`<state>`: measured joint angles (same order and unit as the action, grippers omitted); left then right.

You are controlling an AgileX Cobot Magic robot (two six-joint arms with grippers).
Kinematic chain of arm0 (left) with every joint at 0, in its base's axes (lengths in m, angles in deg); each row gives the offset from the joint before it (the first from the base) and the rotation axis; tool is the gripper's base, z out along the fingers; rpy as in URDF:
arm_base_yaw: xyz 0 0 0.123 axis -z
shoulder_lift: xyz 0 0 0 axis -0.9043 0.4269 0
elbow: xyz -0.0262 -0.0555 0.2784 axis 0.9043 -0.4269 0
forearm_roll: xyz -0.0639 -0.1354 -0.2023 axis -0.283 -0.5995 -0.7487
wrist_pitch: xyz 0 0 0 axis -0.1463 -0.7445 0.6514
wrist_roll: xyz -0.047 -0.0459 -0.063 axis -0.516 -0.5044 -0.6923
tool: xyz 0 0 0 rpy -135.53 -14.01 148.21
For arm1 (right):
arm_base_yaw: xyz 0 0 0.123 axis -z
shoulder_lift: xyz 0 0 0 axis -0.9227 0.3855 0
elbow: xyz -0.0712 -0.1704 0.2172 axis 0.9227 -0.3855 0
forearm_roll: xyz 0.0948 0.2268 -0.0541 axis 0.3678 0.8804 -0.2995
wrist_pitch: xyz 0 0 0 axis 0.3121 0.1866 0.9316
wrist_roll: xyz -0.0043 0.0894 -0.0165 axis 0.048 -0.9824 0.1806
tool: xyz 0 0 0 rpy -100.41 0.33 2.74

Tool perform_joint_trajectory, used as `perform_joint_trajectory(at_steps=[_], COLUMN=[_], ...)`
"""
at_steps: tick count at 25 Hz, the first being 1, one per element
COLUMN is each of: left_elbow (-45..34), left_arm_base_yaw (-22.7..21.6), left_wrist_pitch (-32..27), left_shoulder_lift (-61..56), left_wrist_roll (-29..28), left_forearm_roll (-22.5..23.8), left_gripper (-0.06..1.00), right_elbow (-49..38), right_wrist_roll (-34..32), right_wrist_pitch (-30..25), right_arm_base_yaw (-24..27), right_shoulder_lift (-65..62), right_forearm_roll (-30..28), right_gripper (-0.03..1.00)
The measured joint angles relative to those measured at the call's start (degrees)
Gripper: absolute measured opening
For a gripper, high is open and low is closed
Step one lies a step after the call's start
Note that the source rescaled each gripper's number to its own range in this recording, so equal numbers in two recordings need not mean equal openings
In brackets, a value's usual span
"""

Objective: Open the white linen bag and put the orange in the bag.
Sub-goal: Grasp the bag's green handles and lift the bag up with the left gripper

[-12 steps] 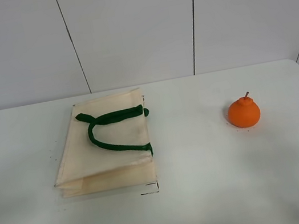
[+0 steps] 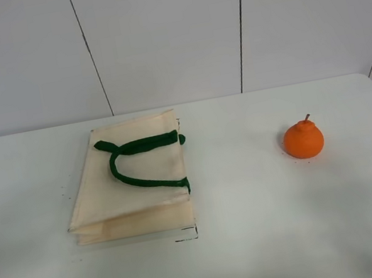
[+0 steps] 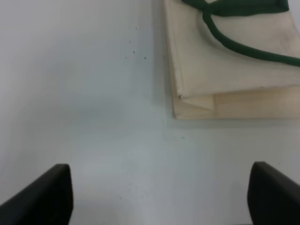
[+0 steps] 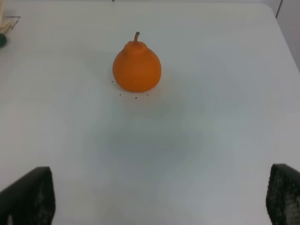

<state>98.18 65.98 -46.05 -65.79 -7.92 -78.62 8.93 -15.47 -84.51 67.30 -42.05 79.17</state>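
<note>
The white linen bag (image 2: pixel 133 184) lies flat and folded on the left half of the white table, its dark green handles (image 2: pixel 140 163) resting on top. The orange (image 2: pixel 303 139) stands upright to the right, well apart from the bag. Neither gripper shows in the exterior high view. In the left wrist view the left gripper (image 3: pixel 159 197) is open and empty, its dark fingertips (image 3: pixel 44 194) wide apart over bare table short of the bag's corner (image 3: pixel 197 101). In the right wrist view the right gripper (image 4: pixel 161 199) is open and empty, short of the orange (image 4: pixel 137 68).
The white table (image 2: pixel 262 241) runs back to a white panelled wall (image 2: pixel 167 34). Tiny dark specks dot the tabletop near the bag (image 3: pixel 134 51) and around the orange (image 4: pixel 136 97). The bag's edge with a handle end shows in the right wrist view (image 4: pixel 3 33).
</note>
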Motion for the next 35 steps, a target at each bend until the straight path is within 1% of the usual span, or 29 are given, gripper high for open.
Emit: perform_joint_trajectory(at_steps=[3, 6, 9, 14, 16, 20, 23, 26, 28, 32, 35], left_elbow=[5.21, 11.51, 19.03, 32.38, 37.59, 49.04, 56.5, 61.44, 63.34, 64.65, 64.79], left_arm_base_yaw=[0.0, 0.0, 0.0, 0.0, 0.0, 0.0, 0.0, 0.38, 1.41, 5.72, 9.03], left_wrist_pitch=[-0.22, -0.15, 0.25, 2.6, 2.99, 3.37, 3.37, 3.47, 3.52, 4.83, 6.95], left_shoulder_lift=[9.2, 21.09, 34.66, 58.12, 68.89, 85.4, 96.8, 105.01, 108.56, 113.81, 116.62], left_wrist_roll=[0.0, -0.06, -0.1, -0.1, -0.1, -0.24, -0.67, -0.73, -1.07, -4.33, -7.14], left_forearm_roll=[0.0, 0.0, 0.0, 0.0, 0.0, 0.0, -1.19, -3.24, -3.66, -3.91, -4.11], left_gripper=[0.99, 1.0, 1.0, 1.0, 1.0, 1.0, 1.0, 1.0, 1.0, 1.0, 1.0], right_elbow=[0.0, 0.0, 0.0, 0.0, 0.0, 0.0, 0.0, 0.0, 0.0, 0.0, 0.0], right_wrist_roll=[0.0, 0.0, 0.0, 0.0, 0.0, 0.0, 0.0, 0.0, 0.0, 0.0, 0.0], right_wrist_pitch=[0.0, 0.0, 0.0, 0.0, 0.0, 0.0, 0.0, 0.0, 0.0, 0.0, 0.0], right_arm_base_yaw=[0.0, 0.0, 0.0, 0.0, 0.0, 0.0, 0.0, 0.0, 0.0, 0.0, 0.0], right_shoulder_lift=[0.0, 0.0, 0.0, 0.0, 0.0, 0.0, 0.0, 0.0, 0.0, 0.0, 0.0], right_forearm_roll=[0.0, 0.0, 0.0, 0.0, 0.0, 0.0, 0.0, 0.0, 0.0, 0.0, 0.0], right_gripper=[1.0, 1.0, 1.0, 1.0, 1.0, 1.0, 1.0, 1.0, 1.0, 1.0, 1.0])
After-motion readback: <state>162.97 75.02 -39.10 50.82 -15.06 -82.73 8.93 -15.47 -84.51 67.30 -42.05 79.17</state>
